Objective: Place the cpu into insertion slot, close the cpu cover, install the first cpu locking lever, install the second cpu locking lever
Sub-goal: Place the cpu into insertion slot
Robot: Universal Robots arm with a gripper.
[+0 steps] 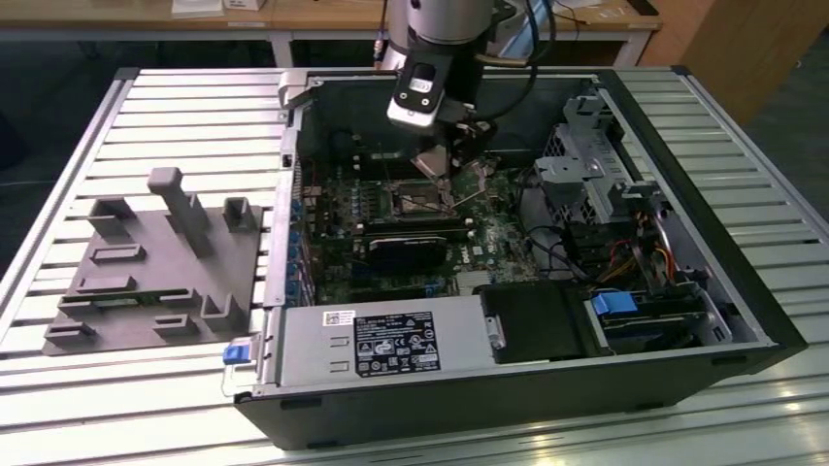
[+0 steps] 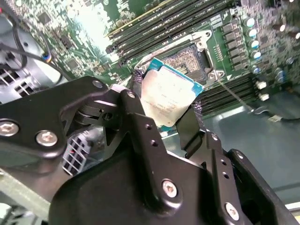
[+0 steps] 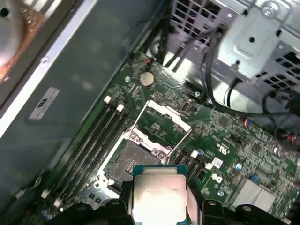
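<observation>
Inside the open computer case (image 1: pixel 291 194), my gripper (image 1: pixel 434 163) hangs over the motherboard, shut on the cpu (image 3: pixel 159 194), a flat square chip with a silvery top and green edge. In the second wrist view the cpu (image 2: pixel 168 96) sits between the two black fingers (image 2: pixel 190 129), held a little above the insertion slot (image 2: pixel 190 56). The insertion slot (image 3: pixel 127 160) lies bare, with a dark centre and silver rim. The cpu cover (image 3: pixel 161 123), a silver frame with a square window, stands swung open on the slot's right side. A thin lever rod (image 2: pixel 232 92) sticks out beside the slot.
Long black memory slots (image 3: pixel 89 140) run along one side of the socket. A black memory module stands upright just in front of it. The power supply (image 1: pixel 388 340), drive cage (image 1: pixel 589 165) and loose cables (image 1: pixel 557 248) crowd the case. A grey fixture (image 1: pixel 149 262) sits on the table.
</observation>
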